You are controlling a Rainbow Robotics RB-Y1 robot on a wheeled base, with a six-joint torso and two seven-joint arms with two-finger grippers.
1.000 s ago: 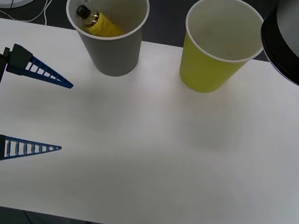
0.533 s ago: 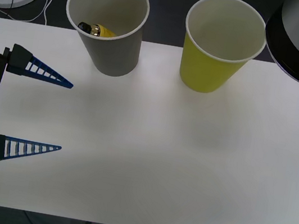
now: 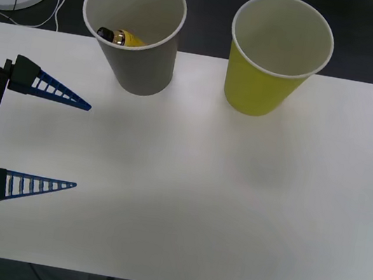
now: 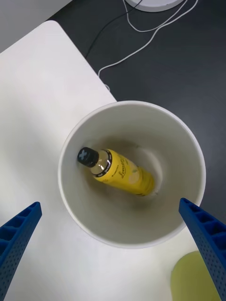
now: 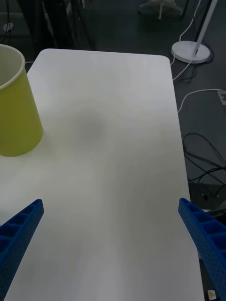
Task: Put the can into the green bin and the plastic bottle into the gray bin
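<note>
Right wrist view looks straight down from the right gripper [image 4: 113, 256], whose two blue fingers are spread wide apart with nothing between them. Right under it is the gray bin [image 4: 66, 188], and the plastic bottle [image 4: 117, 171] lies on its side at the bottom, black cap toward one wall. So the bottle part of the job looks done.

On the front view the left gripper [image 3: 83, 145] waits high over the table [image 3: 197, 206] at the robot's left side. Its fingers are wide open too and hold nothing. The gray bin [image 3: 138, 61] stands at the far edge of the table, and the green bin [image 3: 262, 84] stands beside it, a little apart. The green bin looks empty inside, and I cannot spot a can on the table.

The bottle is small and probably light. Its plastic is hard and smooth, so it could slip; the round middle would be the best place to pinch it. The paper bins are light and soft, so a bump could tip or dent them.
</note>
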